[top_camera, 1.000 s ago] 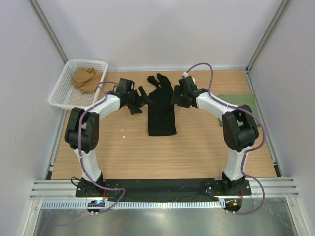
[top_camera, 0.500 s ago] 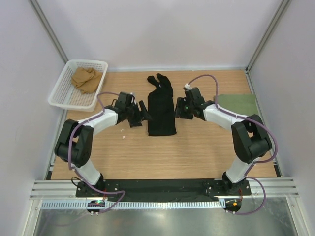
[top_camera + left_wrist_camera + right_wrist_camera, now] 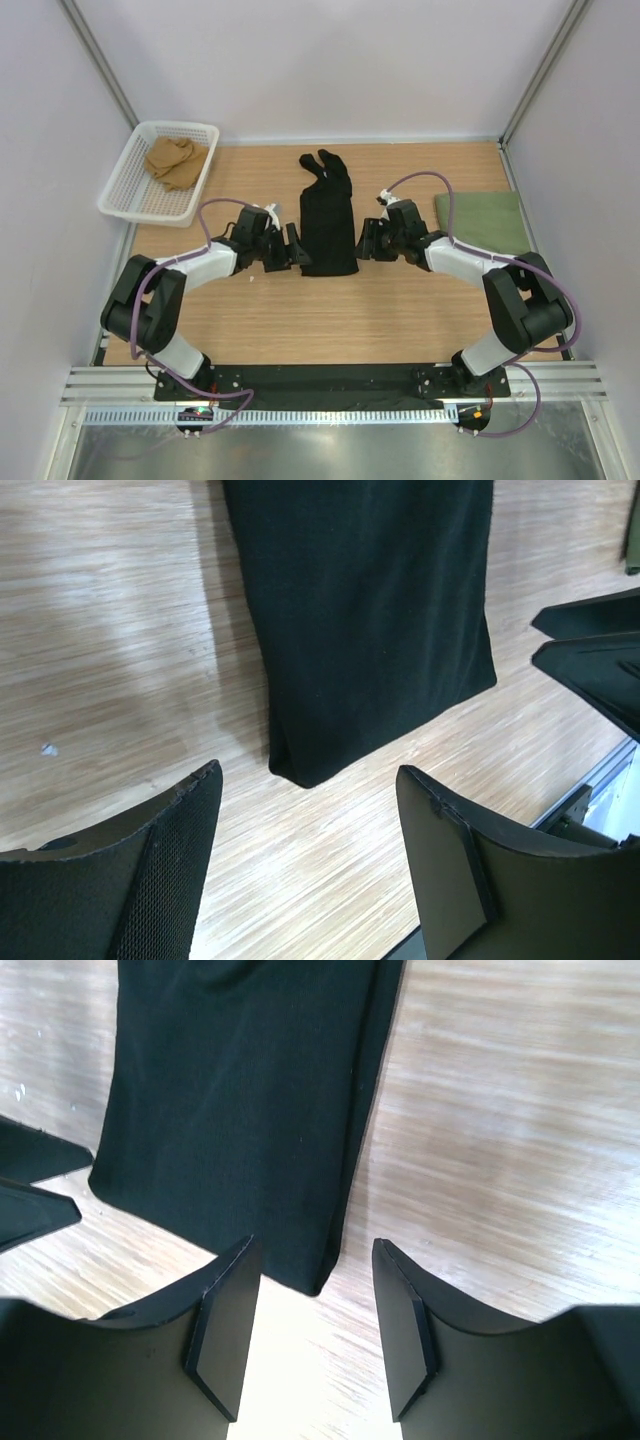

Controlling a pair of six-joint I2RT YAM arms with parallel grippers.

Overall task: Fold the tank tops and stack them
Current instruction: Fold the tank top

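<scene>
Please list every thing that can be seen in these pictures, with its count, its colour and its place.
black tank top: 1, black, folded into a long strip, centre of the table
green tank top: 1, olive green, lying flat, right edge of the table
basket: 1, white mesh, far left corner
cloth: 1, tan, crumpled inside the basket
table: 1, light wood
left gripper: 1, black, open, at the strip's near left corner
right gripper: 1, black, open, at its near right corner
</scene>
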